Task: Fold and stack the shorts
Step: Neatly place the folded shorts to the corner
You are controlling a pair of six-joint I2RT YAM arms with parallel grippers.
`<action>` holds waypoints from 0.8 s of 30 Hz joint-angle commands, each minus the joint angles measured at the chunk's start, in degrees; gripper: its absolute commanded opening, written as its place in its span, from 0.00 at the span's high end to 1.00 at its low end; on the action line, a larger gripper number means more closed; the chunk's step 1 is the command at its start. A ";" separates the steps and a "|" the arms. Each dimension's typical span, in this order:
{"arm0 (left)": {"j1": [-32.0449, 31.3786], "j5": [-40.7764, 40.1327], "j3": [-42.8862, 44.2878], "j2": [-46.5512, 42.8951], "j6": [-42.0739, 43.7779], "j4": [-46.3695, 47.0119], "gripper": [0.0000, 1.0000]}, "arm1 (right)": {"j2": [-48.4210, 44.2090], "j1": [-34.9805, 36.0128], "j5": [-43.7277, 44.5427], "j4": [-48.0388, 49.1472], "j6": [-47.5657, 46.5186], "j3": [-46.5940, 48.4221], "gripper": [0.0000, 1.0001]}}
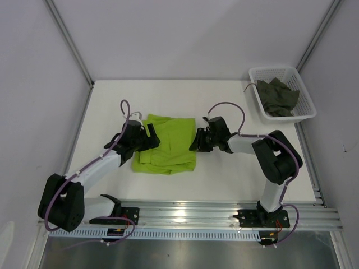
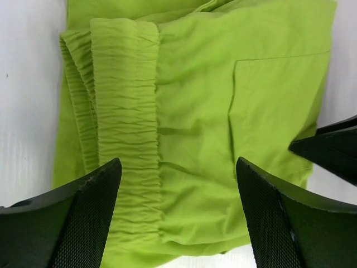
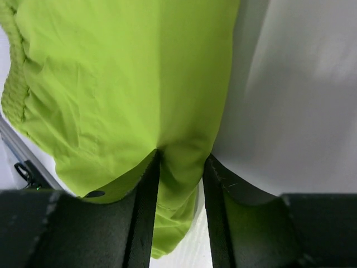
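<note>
The lime green shorts (image 1: 168, 147) lie folded into a rough square at mid-table. My left gripper (image 1: 150, 134) hovers open over their left side, and in the left wrist view its fingers (image 2: 178, 167) straddle the gathered waistband (image 2: 125, 111) without touching it. My right gripper (image 1: 196, 140) is at the shorts' right edge. In the right wrist view it (image 3: 181, 159) is closing on the edge of the green cloth (image 3: 111, 84). The dark olive-grey shorts (image 1: 277, 96) lie crumpled in the basket.
The white mesh basket (image 1: 280, 69) stands at the table's far right corner. A metal rail (image 1: 224, 216) runs along the near edge by both arm bases. White walls close in the table on the left, back and right.
</note>
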 commanded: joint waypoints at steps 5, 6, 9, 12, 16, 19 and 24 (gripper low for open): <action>-0.06 1.12 -2.05 -7.01 -1.56 0.27 0.14 | 3.37 0.82 -3.93 6.92 3.77 0.83 0.98; -0.06 1.20 -2.49 -7.37 -1.74 0.53 0.13 | 4.59 0.38 -3.84 7.62 5.60 1.10 1.00; -0.06 2.25 -2.41 -7.02 -1.74 0.89 0.13 | 5.40 -1.91 -3.14 12.63 8.51 0.58 1.00; -0.06 2.35 -2.14 -5.88 -1.39 0.71 0.13 | 4.52 -4.19 1.51 12.90 10.18 0.31 1.00; -0.15 2.35 -2.67 -5.70 -1.30 1.50 0.13 | -1.43 -9.11 6.00 16.41 15.18 -6.96 1.00; -0.15 4.53 -2.58 -4.74 -0.86 1.68 0.13 | -9.06 -9.91 9.16 16.95 15.29 -15.84 1.00; -0.15 4.46 -2.58 -4.30 -0.77 2.20 0.13 | -18.85 4.03 18.64 10.20 15.99 -24.30 1.00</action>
